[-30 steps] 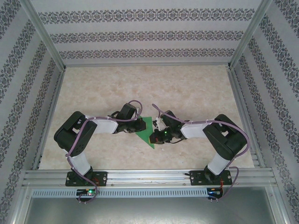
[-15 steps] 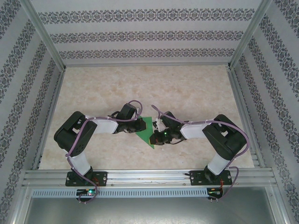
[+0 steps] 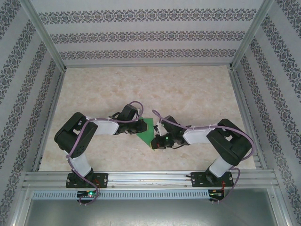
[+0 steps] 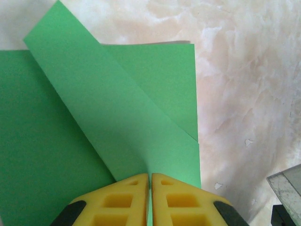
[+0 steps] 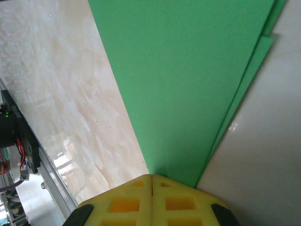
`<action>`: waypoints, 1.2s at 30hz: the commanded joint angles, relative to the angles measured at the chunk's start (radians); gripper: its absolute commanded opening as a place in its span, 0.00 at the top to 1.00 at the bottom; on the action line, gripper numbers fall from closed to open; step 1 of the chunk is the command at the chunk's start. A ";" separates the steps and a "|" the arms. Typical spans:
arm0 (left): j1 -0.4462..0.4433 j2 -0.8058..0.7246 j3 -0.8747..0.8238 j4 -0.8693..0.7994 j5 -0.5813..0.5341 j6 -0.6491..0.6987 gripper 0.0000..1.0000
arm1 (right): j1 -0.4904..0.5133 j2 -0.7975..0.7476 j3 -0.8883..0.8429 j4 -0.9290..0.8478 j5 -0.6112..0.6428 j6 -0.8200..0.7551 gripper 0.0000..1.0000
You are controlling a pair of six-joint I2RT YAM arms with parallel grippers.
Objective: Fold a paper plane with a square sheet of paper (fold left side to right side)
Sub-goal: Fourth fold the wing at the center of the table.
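Change noted: over the last second the right gripper (image 3: 159, 141) has slid toward the near side along the right edge of the square sheet of paper (image 3: 147, 129), its elbow swinging out to the right. The left gripper (image 3: 140, 128) has held position.

The right gripper is closed down tight and the left is nearly closed, each apparently pinching the sheet, which lies on the marbled table (image 3: 197, 89) between the 2 arms.

In the left wrist view a diagonal flap (image 4: 108, 108) crosses the sheet and runs into the pads. Judgement: the left grip anchors the fold while the right presses the crease.

In the right wrist view, 2 layered edges sit slightly offset. There is open tabletop far, left and right; the near rail (image 3: 150, 175) is close.
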 commanded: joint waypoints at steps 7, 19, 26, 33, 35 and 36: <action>-0.008 0.065 -0.038 -0.099 -0.128 -0.004 0.89 | 0.026 -0.096 -0.070 -0.206 -0.028 0.002 1.00; -0.009 0.059 -0.035 -0.093 -0.120 0.000 0.89 | -0.034 -0.219 0.047 -0.214 -0.033 -0.019 1.00; -0.009 0.060 -0.032 -0.093 -0.117 -0.002 0.89 | -0.012 -0.039 0.166 -0.117 0.043 -0.008 1.00; -0.010 0.060 -0.032 -0.094 -0.115 -0.002 0.89 | 0.005 0.092 0.227 -0.106 0.081 -0.027 1.00; -0.009 0.061 -0.032 -0.095 -0.116 -0.002 0.89 | 0.009 0.112 0.226 -0.112 0.097 -0.030 1.00; -0.009 0.062 -0.033 -0.094 -0.117 -0.001 0.89 | 0.010 0.118 0.223 -0.112 0.100 -0.031 1.00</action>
